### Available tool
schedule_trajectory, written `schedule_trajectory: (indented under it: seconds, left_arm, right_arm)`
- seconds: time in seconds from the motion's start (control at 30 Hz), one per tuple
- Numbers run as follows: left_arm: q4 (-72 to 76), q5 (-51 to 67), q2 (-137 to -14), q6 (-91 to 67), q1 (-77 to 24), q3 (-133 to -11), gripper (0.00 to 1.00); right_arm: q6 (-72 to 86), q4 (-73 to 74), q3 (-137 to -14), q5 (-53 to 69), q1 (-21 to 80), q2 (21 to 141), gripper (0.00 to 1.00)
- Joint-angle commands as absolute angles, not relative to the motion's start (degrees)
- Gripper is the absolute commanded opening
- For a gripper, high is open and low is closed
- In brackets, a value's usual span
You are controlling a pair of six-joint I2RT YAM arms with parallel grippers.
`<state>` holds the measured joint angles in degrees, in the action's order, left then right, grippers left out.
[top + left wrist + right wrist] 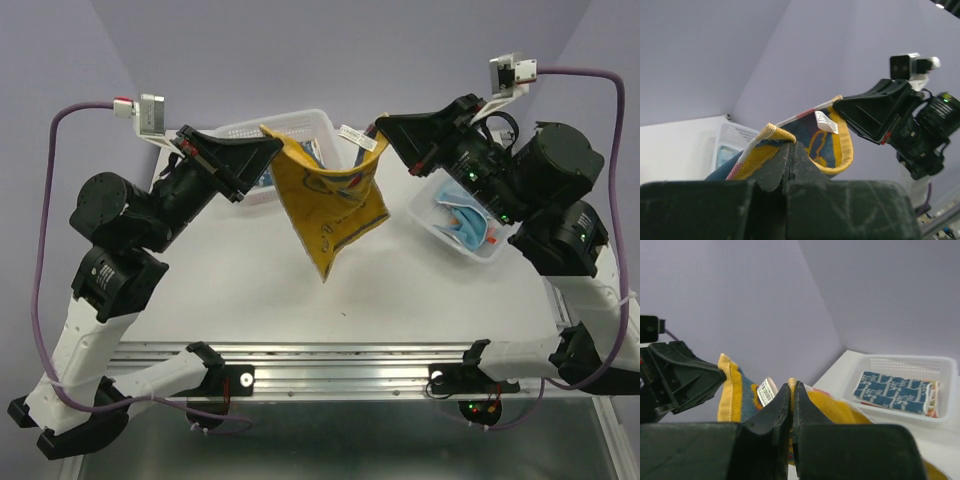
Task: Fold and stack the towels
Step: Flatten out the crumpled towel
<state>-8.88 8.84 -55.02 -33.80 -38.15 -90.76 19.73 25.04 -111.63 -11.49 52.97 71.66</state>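
A white table (230,290) fills the middle of the overhead view. Two black and white robot arms rise from its near edge, and they hold a yellow cloth towel with a blue and red pattern (330,205) in the air above it.

The left arm (120,240) reaches in from the left of this towel and the right arm (560,200) from the right. The towel hangs between them as a loose, sagging sheet, with its lowest corner pointing down over the table.

Behind the towel and a little to its left sits a white perforated plastic basket (310,120). In it a navy towel with a pale blue pattern (892,390) lies flat and looks folded. A sliver of red-orange cloth (932,400) shows at its edge.

To the right of the hanging towel, under the right arm, is a second white plastic basket (440,235). It holds a crumpled light blue towel with orange spots (465,220).

The left gripper (791,150) is pinched tight on one upper corner of the yellow towel. The right gripper (791,390) is clamped on the other corner, near a small white care label (765,389).

The task appears to be partly done. The navy towel seems finished. The yellow towel has yet to be laid down, folded and stacked, and the light blue one looks untouched.
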Motion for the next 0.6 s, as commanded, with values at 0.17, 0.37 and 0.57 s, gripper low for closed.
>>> schedule_trajectory:
  seconds: [0.17, 0.37, 0.57]
  left_arm:
    - [-0.62, 22.76, -49.75, -39.29, -38.41, -82.89, 0.0]
    - [-0.35, 20.31, -44.83, -41.13, -38.5, -77.88, 0.0]
    - [-0.35, 15.31, -43.95, -40.52, -38.5, -72.43, 0.0]
  right_arm:
    - [28.03, 23.82, -104.6, 4.13, 53.35, 66.45, 0.01]
    - [29.97, 22.59, -101.18, 4.31, 53.35, 63.81, 0.01]
    - [27.95, 20.04, -93.71, -8.15, 53.44, 62.14, 0.01]
